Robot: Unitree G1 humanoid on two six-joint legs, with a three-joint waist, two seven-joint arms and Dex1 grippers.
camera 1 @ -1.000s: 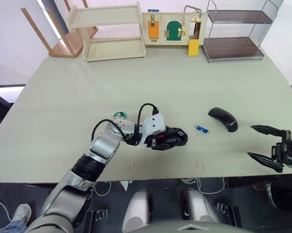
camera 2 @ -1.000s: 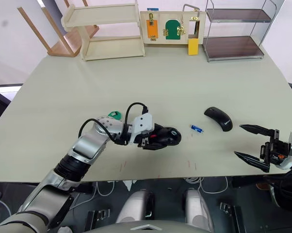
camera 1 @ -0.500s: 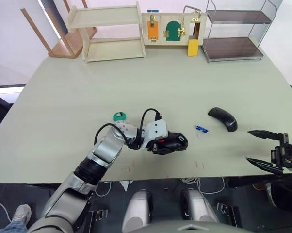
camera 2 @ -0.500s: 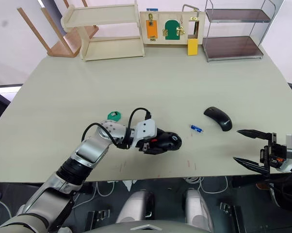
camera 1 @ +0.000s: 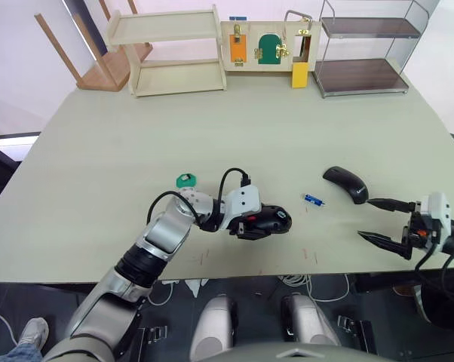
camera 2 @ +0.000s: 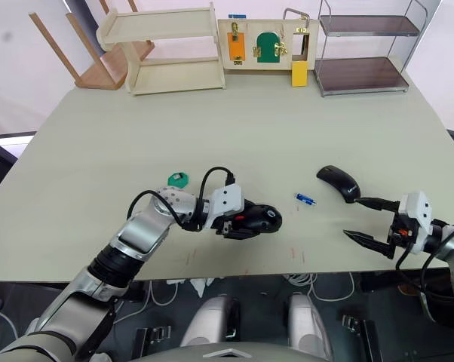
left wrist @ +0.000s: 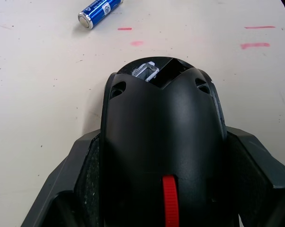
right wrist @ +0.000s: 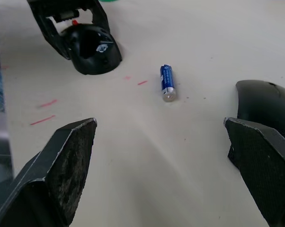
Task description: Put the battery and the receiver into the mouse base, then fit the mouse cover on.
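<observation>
Mouse base in left tool, battery outside

The left hand hides the rear of the mouse base.

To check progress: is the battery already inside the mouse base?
No, the battery lies on the table, apart from the mouse base held by the left gripper.
</observation>
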